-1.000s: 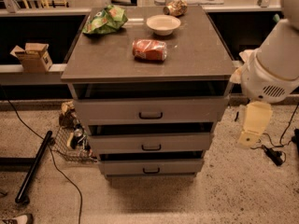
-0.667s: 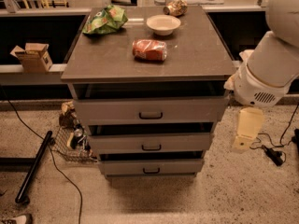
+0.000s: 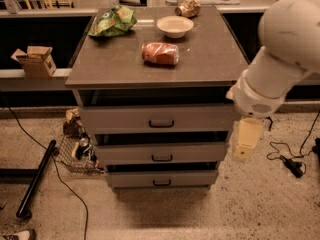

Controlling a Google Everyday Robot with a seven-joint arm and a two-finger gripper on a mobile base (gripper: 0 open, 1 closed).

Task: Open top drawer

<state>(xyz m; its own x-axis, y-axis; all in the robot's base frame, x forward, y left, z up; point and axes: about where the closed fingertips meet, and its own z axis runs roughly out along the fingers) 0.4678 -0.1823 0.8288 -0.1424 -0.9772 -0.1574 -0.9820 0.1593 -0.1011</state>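
A long black pole point(image 3: 35, 180) lies on the speckled floor at far left, with a thin black cable point(image 3: 65, 186) running past it. Above, a small open brown cardboard box point(image 3: 35, 60) sits on a pale ledge. A wire basket point(image 3: 75, 154) holding small items stands on the floor against the left side of the drawers.

On the flat grey-brown worktop point(image 3: 212, 59), a crumpled green foil bag point(image 3: 113, 21) lies at the back left corner. A red drinks can point(image 3: 160, 54) lies on its side near the middle. A shallow white round bowl point(image 3: 175, 26) stands upright behind it, and a crumpled brownish wrapper point(image 3: 188, 8) sits just beyond the bowl at the back edge.

Directly under the worktop, below a dark gap, is the wide light-grey top drawer point(image 3: 120, 118). Its flat front faces the camera and carries a small black bar handle point(image 3: 161, 124) at the centre. Its front looks about in line with the shallower grey middle drawer point(image 3: 125, 153) and the grey bottom drawer point(image 3: 130, 178) beneath it.

On the right, the bulky white robot arm point(image 3: 285, 49) reaches down from the upper corner. The pale cream tool point(image 3: 246, 141) hangs from its end, just beside the right side of the drawers, level with the middle drawer, to the right of the handle and lower than it. It touches nothing. Whether the tool is wide or narrow I cannot tell. A black plug and lead point(image 3: 290, 163) lie on the floor further right.
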